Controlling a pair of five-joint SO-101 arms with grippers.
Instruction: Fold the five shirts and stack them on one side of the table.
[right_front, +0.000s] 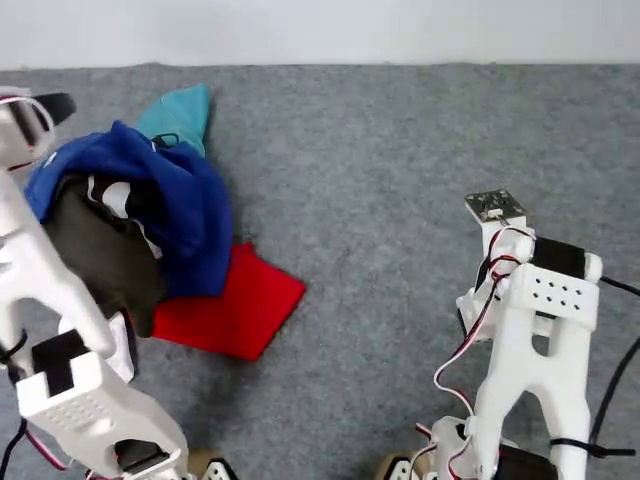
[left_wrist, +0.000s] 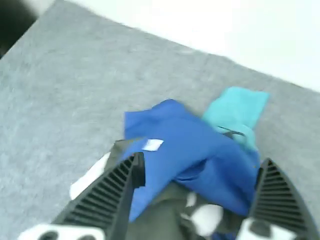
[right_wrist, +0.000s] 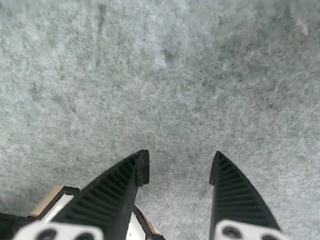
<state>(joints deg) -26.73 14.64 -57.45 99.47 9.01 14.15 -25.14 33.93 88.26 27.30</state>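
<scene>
Spreading across almost the whole high view, the grey desk (right_front: 420, 150) carries a heap of shirts in the left half of the frame. The blue shirt (right_front: 175, 195) is draped crumpled over the top. The dark shirt (right_front: 100, 250) is bunched against its left side. The red shirt (right_front: 235, 300) lies flat at the heap's lower right, its edge tucked under the blue one. The teal shirt (right_front: 180, 115) pokes out at the heap's upper edge. In the left wrist view the left pincer (left_wrist: 200, 162) gapes wide above the blue shirt, gripping nothing. The right pincer (right_wrist: 180, 156) is also parted and empty, over bare desk.
</scene>
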